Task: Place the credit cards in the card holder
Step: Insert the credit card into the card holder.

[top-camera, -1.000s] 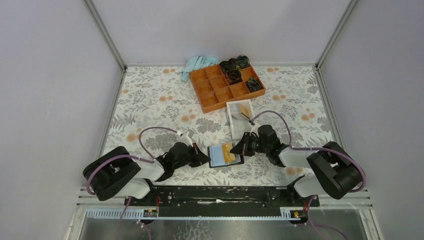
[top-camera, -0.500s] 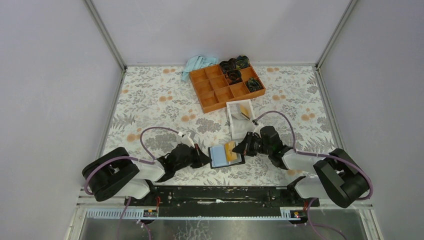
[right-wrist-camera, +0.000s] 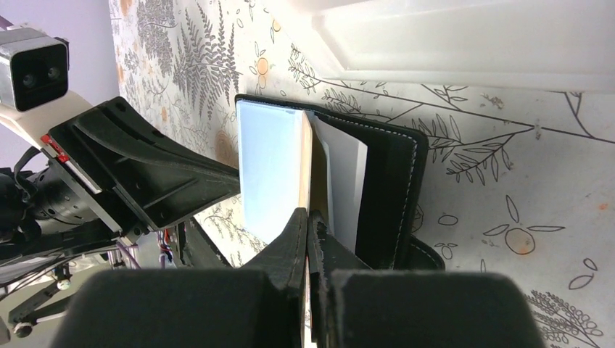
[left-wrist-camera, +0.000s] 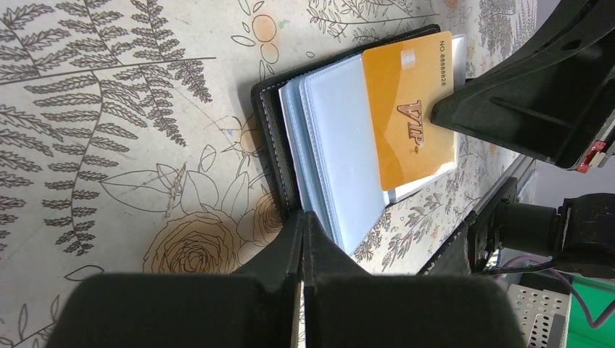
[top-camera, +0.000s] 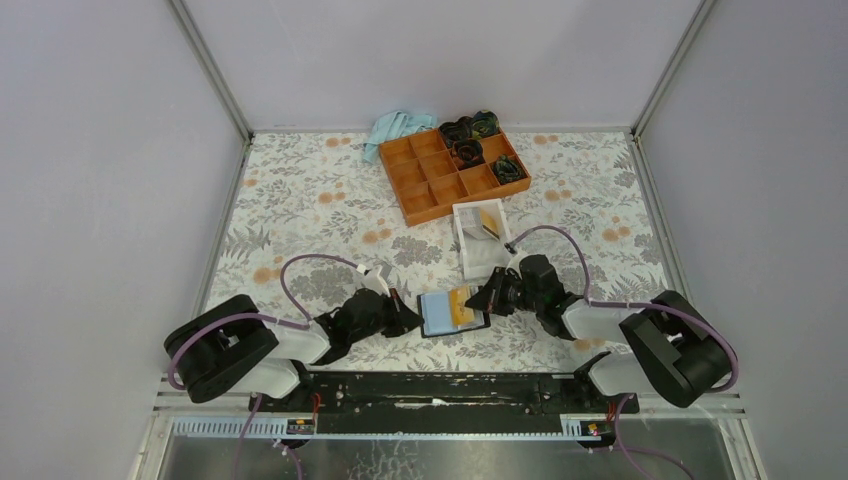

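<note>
Since a second ago, the right arm's bulky rear joint has drifted slightly toward 4 o'clock. The left arm, the wallet and the card are lying where they were.

The small black folding card holder with light-blue lining [top-camera: 432, 316] is lying open on the floral tabletop at 6 o'clock in the top view, between the two arms. Its opened length is running 9 to 3 o'clock, its spine roughly 12 to 6.

The thin yellow-orange plastic credit card [top-camera: 460, 306] is held tilted up over the clear sleeves of the holder's right half. Its long axis is running roughly 12 to 6 o'clock, parallel with the spine, and its printed face is pointing up.

The right gripper [top-camera: 484, 298] is reaching in from 3 o'clock, its fingers pinched tight on the card's outer edge. The left gripper [top-camera: 411, 322] is sitting at 9 o'clock with fingers pressed together, the tips touching the holder's edge. Whether they are pinching the cover cannot be told.

The white open-topped rectangular box [top-camera: 464, 240] is standing just beyond the holder at 12 o'clock.
</note>
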### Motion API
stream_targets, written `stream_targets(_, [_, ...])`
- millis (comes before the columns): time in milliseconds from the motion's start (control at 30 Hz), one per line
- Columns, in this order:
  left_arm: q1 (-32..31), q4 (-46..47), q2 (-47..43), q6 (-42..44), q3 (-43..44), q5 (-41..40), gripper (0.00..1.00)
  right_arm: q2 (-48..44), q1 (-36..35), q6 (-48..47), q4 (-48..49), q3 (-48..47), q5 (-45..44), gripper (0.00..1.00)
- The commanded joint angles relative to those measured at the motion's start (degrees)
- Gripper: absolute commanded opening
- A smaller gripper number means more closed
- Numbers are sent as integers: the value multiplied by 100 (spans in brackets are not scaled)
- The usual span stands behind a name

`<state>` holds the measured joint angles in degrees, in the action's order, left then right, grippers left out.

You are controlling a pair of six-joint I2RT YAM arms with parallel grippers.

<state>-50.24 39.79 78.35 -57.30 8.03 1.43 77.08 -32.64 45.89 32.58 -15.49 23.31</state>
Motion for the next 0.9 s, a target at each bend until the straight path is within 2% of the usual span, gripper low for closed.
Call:
stream_targets(0, [-55,-349,51,43,58,-134,0,163,-49,107,404,86,60,0])
stream_targets(867, [-215,-380,239,-9,172,-262,0,183,-51,210,505,428,224,0])
